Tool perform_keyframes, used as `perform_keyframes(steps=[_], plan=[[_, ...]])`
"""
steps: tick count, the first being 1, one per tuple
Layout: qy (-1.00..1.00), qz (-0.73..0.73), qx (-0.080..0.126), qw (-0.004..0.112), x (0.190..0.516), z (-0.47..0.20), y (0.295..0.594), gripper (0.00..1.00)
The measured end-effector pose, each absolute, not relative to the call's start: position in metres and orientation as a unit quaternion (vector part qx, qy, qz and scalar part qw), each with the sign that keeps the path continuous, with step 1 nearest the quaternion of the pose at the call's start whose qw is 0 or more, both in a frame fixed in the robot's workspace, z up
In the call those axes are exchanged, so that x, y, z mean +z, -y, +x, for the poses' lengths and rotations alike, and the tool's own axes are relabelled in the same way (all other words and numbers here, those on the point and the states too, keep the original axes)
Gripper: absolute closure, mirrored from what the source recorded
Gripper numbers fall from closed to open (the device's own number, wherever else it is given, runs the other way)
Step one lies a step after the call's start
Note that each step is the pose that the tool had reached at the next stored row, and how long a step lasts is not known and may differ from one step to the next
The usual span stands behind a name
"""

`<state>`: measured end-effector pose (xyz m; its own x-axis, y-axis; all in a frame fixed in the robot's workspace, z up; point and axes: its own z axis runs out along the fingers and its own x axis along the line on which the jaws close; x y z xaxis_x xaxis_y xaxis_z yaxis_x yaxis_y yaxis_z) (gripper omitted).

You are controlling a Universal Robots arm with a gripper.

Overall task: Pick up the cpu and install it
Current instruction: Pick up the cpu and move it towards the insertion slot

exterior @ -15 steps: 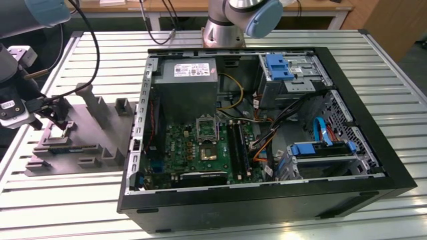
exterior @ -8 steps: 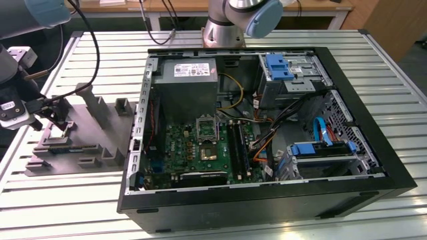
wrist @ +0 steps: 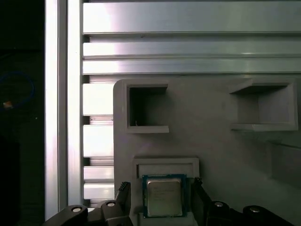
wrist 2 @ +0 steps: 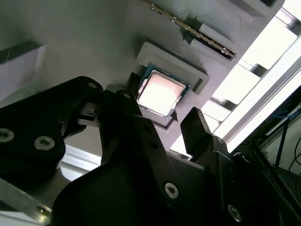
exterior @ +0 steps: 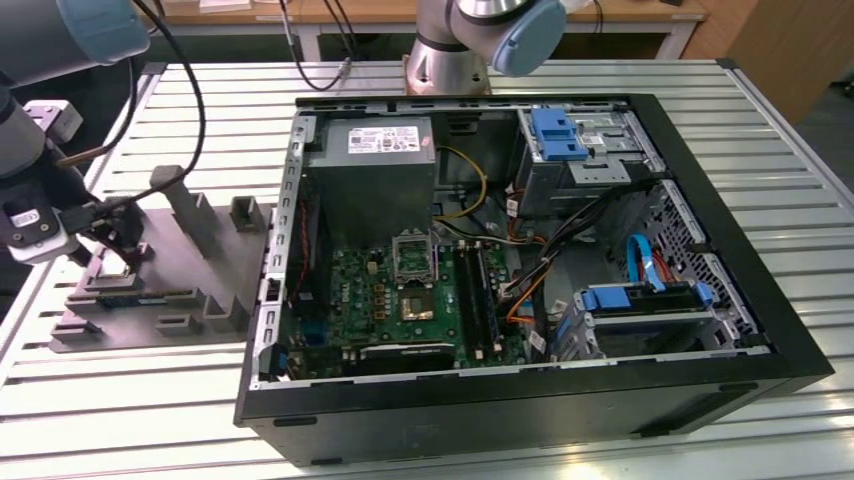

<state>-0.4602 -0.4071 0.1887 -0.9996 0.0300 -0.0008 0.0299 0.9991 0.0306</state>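
One cpu (wrist: 163,197) in one grey tray (wrist: 211,141), tool (wrist: 160,188) wide, two fingers (wrist: 124,197) flanking it

In the first wrist view the picture's edge cuts off the tool (wrist: 161,190) just behind its fingertips. In the second wrist view one black finger (wrist 2: 126,106) overlaps a corner of the cpu (wrist 2: 160,92) (whether it touches the chip's side cannot be told). In the exterior view the tool's tips are lost among the tray's (exterior: 200,300) uprights by the counter's (exterior: 134,400) edge on the exterior view's left, and that picture's edge crops the arm (exterior: 27,170).
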Motion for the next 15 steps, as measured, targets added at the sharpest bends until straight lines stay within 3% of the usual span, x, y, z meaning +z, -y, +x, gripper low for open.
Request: perform_keyframes(steps=[15], plan=[[-1.000,0.011,0.015,0.001,0.1808,-0.4600,0.4088,0.38]])
